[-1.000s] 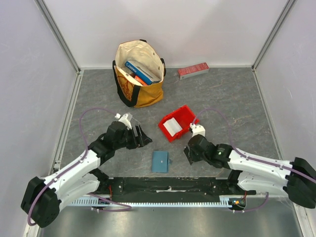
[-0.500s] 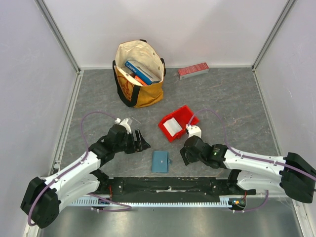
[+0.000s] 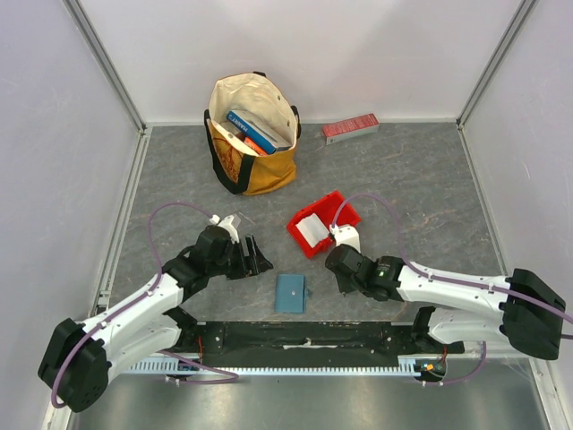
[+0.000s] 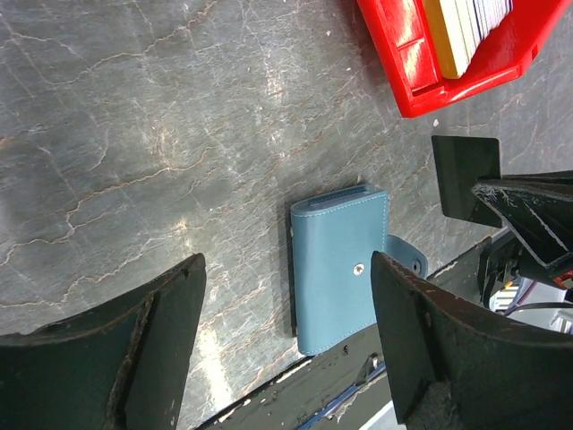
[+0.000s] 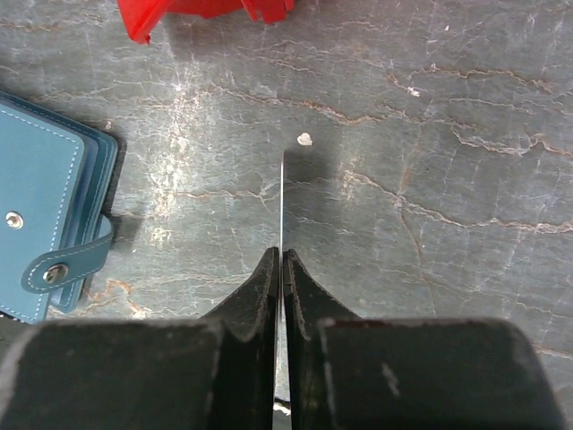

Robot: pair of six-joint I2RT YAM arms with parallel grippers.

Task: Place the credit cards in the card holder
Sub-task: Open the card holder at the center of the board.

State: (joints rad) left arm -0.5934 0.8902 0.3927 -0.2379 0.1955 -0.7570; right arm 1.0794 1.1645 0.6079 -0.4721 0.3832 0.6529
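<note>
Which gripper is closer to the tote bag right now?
Left. The left gripper sits straight toward the near edge from the tote bag; the right gripper is farther, off to the right, just past the red bin.

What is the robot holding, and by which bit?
The right hand pinches a thin card by one end, seen edge-on. The left hand is open, holding nothing.

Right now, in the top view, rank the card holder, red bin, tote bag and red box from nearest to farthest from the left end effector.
From the left end effector:
1. card holder, just to its right, toward the near edge.
2. red bin, to the right and a little farther back.
3. tote bag, almost straight back.
4. red box, back right, by the far wall.
</note>
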